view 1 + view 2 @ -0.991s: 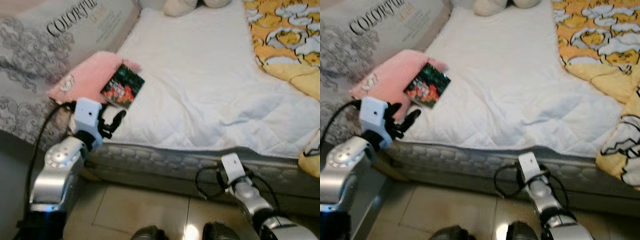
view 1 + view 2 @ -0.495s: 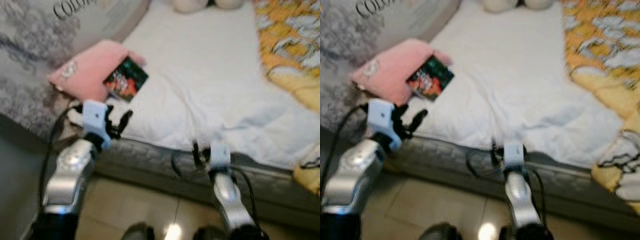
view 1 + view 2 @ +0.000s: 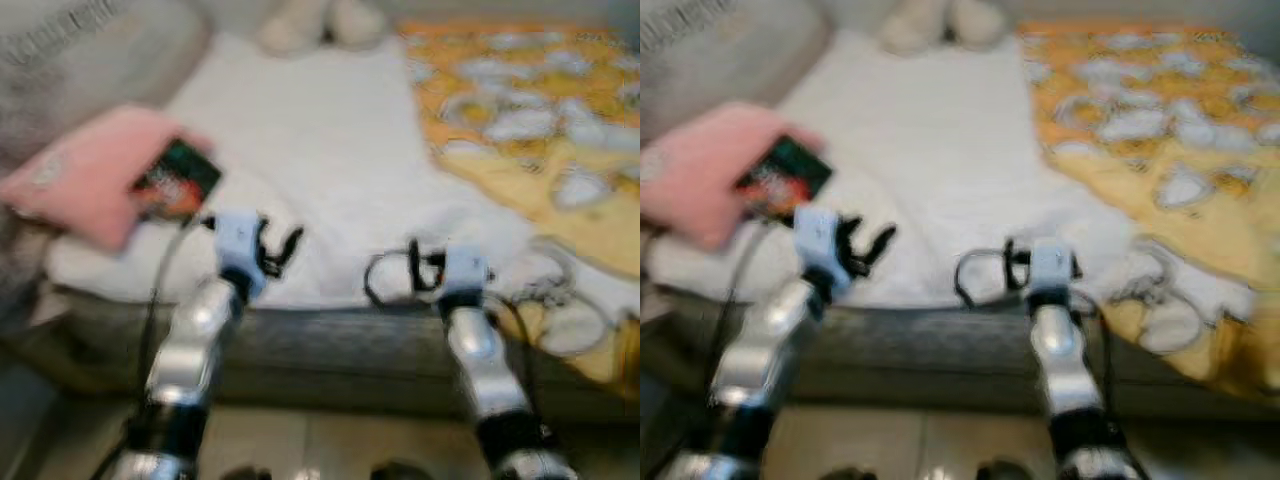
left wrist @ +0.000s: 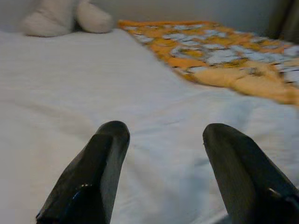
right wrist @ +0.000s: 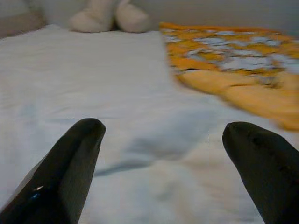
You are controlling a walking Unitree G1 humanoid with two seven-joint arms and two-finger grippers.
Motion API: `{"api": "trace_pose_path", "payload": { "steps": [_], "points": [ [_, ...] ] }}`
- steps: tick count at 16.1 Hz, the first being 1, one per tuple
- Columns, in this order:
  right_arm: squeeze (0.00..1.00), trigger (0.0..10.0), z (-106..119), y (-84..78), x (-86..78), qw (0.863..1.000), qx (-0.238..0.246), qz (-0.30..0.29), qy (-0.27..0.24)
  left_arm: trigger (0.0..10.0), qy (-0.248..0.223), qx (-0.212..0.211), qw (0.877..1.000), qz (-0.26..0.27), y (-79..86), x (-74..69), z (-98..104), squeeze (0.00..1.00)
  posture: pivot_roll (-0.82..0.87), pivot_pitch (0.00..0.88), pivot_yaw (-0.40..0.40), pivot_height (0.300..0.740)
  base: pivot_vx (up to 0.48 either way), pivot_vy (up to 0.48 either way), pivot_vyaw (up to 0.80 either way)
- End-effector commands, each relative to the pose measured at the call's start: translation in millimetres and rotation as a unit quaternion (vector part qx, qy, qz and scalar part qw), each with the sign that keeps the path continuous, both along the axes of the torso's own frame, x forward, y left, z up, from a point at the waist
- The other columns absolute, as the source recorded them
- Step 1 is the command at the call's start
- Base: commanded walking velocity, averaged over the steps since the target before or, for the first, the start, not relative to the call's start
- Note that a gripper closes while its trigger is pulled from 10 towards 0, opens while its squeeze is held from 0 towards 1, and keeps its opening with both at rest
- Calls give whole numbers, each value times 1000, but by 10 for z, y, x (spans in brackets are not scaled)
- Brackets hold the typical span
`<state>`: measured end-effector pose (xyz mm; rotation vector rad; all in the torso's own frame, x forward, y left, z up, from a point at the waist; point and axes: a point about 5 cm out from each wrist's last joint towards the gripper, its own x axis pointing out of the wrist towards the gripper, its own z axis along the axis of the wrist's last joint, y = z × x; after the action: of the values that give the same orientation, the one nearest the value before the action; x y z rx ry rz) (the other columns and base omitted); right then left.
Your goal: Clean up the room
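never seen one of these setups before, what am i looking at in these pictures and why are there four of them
This is a walking humanoid robot standing at a bed. Two pictures come from the two eyes of a camera on its head, looking down; they are blurred. There you see its silver arms reaching over the mattress edge: the left gripper and the right gripper. The other two pictures come from cameras on each wrist, looking along that gripper's two black fingers. Both grippers are open and hold nothing. On the white sheet lie a pink pillow with a small dark book on it, a yellow patterned blanket, and a pale soft toy at the far end.
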<state>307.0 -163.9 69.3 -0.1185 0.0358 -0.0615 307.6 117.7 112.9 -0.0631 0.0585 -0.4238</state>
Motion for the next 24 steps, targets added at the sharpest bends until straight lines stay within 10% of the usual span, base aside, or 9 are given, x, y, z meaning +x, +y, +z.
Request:
{"api": "trace_pose_path", "payload": {
  "steps": [1, 8, 24],
  "points": [
    [0, 10000, 109, 91, 98, 1000, 11, 7, -13, 10000, -4, 20, 1000, 24, 159, 38, -12, 0, -100, 0, 47, 703, 0, 0, 0],
    [0, 10000, 202, 369, 172, 997, 9, 64, -30, 10000, -8, -2, 998, 68, 241, 66, -16, 0, -59, 0, 44, 703, 0, 0, -235],
    [0, 10000, 61, 453, 284, 994, 4, 103, 38, 10000, -11, 12, 998, 63, 246, -33, 94, 0, 2, 1, 92, 703, 354, 0, -127]
  ]
}}
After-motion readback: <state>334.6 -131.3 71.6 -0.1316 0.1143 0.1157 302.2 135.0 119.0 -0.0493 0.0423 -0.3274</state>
